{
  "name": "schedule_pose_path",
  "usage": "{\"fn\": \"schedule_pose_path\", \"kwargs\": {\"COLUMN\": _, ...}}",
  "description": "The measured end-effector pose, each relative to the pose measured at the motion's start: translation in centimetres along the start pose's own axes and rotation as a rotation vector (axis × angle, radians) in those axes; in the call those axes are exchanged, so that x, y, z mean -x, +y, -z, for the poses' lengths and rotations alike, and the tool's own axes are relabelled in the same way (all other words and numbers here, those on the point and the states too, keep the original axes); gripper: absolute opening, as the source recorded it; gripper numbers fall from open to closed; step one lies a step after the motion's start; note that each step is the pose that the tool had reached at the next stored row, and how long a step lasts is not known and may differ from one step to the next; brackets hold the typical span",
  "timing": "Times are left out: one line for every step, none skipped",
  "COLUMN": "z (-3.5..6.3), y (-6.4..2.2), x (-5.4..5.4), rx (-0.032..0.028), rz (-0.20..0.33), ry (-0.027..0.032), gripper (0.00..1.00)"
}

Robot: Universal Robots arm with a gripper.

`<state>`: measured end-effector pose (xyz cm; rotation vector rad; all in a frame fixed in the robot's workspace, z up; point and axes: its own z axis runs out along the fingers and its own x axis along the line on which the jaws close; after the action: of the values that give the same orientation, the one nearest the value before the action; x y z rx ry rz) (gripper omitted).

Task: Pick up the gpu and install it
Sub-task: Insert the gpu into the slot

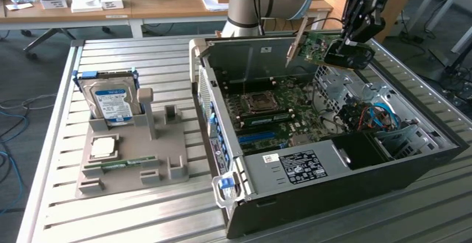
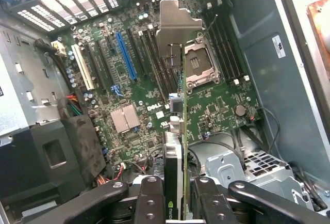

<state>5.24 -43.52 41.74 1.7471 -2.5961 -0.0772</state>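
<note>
Currently: 1x gpu, flat green circuit-board card w/ black round fan and silver metal end bracket. Clamped in black pincer, held in air above open black computer case, apart from green motherboard. Wrist view: card edge-on between pincer's fingers, bracket end toward board. Alongside, on slatted metal tabletop: grey holder w/ silver hard drive, blue-white label, upright.
</note>
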Motion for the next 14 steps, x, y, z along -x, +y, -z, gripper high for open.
{"fn": "schedule_pose_path", "kwargs": {"z": 0.00, "y": 0.00, "x": 0.00, "rx": 0.0000, "rz": 0.000, "ry": 0.0000, "gripper": 0.27}}
{"fn": "schedule_pose_path", "kwargs": {"z": 0.00, "y": 0.00, "x": 0.00, "rx": 0.0000, "rz": 0.001, "ry": 0.0000, "gripper": 0.27}}
{"fn": "schedule_pose_path", "kwargs": {"z": 0.00, "y": 0.00, "x": 0.00, "rx": 0.0000, "rz": 0.003, "ry": 0.0002, "gripper": 0.27}}
{"fn": "schedule_pose_path", "kwargs": {"z": 0.00, "y": 0.00, "x": 0.00, "rx": 0.0001, "rz": 0.005, "ry": 0.0002, "gripper": 0.27}}
{"fn": "schedule_pose_path", "kwargs": {"z": 0.00, "y": 0.00, "x": 0.00, "rx": 0.0001, "rz": 0.007, "ry": 0.0003, "gripper": 0.27}}
{"fn": "schedule_pose_path", "kwargs": {"z": 0.00, "y": 0.00, "x": 0.00, "rx": 0.0001, "rz": 0.009, "ry": 0.0005, "gripper": 0.27}}
{"fn": "schedule_pose_path", "kwargs": {"z": 0.00, "y": 0.00, "x": 0.00, "rx": 0.0002, "rz": 0.012, "ry": 0.0006, "gripper": 0.27}}
{"fn": "schedule_pose_path", "kwargs": {"z": 0.00, "y": 0.00, "x": 0.00, "rx": 0.0003, "rz": 0.015, "ry": 0.0007, "gripper": 0.27}}
{"fn": "schedule_pose_path", "kwargs": {"z": 0.00, "y": 0.00, "x": 0.00, "rx": 0.0003, "rz": 0.019, "ry": 0.0009, "gripper": 0.27}}
{"fn": "schedule_pose_path", "kwargs": {"z": 0.00, "y": 0.00, "x": 0.00, "rx": 0.0004, "rz": 0.022, "ry": 0.0010, "gripper": 0.27}}
{"fn": "schedule_pose_path", "kwargs": {"z": 0.00, "y": 0.00, "x": 0.00, "rx": 0.0004, "rz": 0.025, "ry": 0.0012, "gripper": 0.27}}
{"fn": "schedule_pose_path", "kwargs": {"z": 0.00, "y": 0.00, "x": 0.00, "rx": 0.0005, "rz": 0.029, "ry": 0.0014, "gripper": 0.27}}
{"fn": "schedule_pose_path", "kwargs": {"z": 0.00, "y": 0.00, "x": 0.00, "rx": 0.0006, "rz": 0.033, "ry": 0.0016, "gripper": 0.27}}
{"fn": "schedule_pose_path", "kwargs": {"z": 0.00, "y": 0.00, "x": 0.00, "rx": 0.0006, "rz": 0.037, "ry": 0.0018, "gripper": 0.27}}
